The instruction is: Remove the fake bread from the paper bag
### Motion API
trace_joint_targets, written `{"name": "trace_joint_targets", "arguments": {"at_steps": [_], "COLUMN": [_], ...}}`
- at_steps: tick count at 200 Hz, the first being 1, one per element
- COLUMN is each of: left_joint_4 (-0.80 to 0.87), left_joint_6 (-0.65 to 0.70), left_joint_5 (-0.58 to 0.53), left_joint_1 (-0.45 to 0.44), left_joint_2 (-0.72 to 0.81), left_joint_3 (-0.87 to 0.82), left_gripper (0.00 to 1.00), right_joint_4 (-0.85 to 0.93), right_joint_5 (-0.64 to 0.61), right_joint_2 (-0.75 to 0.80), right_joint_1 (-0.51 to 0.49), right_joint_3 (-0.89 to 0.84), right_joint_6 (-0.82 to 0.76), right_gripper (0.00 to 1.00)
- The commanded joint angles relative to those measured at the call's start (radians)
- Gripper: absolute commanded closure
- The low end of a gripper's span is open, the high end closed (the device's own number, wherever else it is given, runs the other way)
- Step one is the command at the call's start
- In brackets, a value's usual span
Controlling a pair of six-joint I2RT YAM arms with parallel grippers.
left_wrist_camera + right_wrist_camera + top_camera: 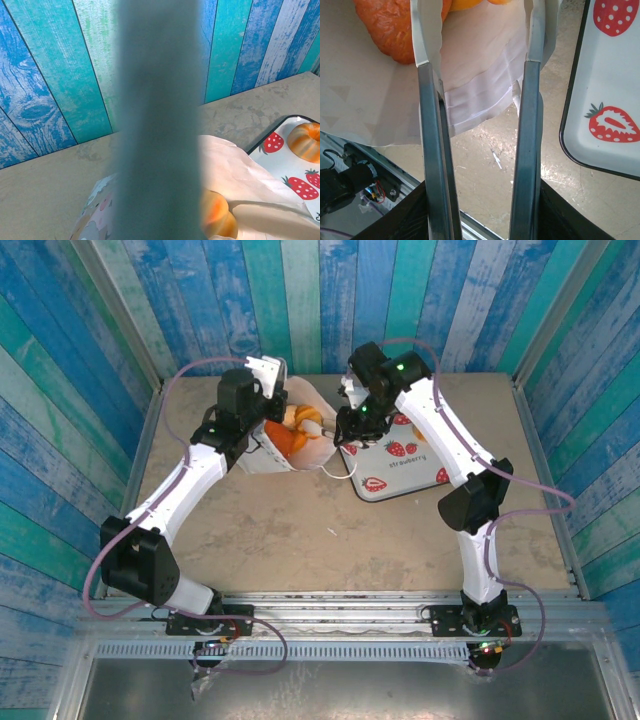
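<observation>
right gripper [479, 20]: is being held part open, with nothing being clamped; bag paper is lying between its fingers [422, 35].
left gripper [262, 375]: is being held raised at the bag's far left edge; aperture cannot be told, since the left wrist view is being blocked down the middle by a blurred grey bar [157, 120].
bag [300, 455]: is being seen slumped on the table [300, 530], just left of the tray and between the two grippers.
bread [285, 432]: orange pieces are being seen lying at the bag's open mouth, touching its paper; in the right wrist view one piece is sitting just beyond the left finger.
tray [420, 475]: white, strawberry-printed, dark-rimmed, is lying flat on the table under the right arm, its near corner just beside the bag.
bun [306, 141]: one orange ridged piece is being seen resting on the tray, apart from the bag.
</observation>
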State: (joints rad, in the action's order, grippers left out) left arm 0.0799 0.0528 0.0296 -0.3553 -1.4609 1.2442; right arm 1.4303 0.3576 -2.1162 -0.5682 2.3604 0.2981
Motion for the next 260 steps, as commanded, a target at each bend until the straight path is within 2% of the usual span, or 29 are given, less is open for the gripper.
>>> {"name": "trace_joint_targets", "arguments": {"at_steps": [1,78,193,260], "left_joint_4": [-0.054,-0.06,-0.065,-0.067], "left_joint_6": [0.007,0.002,-0.018,-0.038], "left_joint_5": [0.018,0.024,0.012,-0.012], "left_joint_1": [-0.007,-0.008,-0.008,-0.009], "left_joint_2": [-0.025,-0.027,-0.045,-0.06], "left_joint_3": [0.026,0.021,0.024,0.03], "left_gripper": [0.99,0.99,0.99,0.99], "right_joint_4": [-0.004,-0.019,-0.049,-0.083], "right_joint_5": [0.011,0.024,0.043,0.074], "right_joint_2": [-0.024,-0.063,-0.02,0.071], "right_joint_1": [0.004,0.008,0.011,0.01], "right_joint_3": [0.033,0.062,0.053,-0.024], "right_joint_6": [0.001,0.008,0.015,0.023], "right_gripper": [0.52,0.51,0.71,0.73]}}
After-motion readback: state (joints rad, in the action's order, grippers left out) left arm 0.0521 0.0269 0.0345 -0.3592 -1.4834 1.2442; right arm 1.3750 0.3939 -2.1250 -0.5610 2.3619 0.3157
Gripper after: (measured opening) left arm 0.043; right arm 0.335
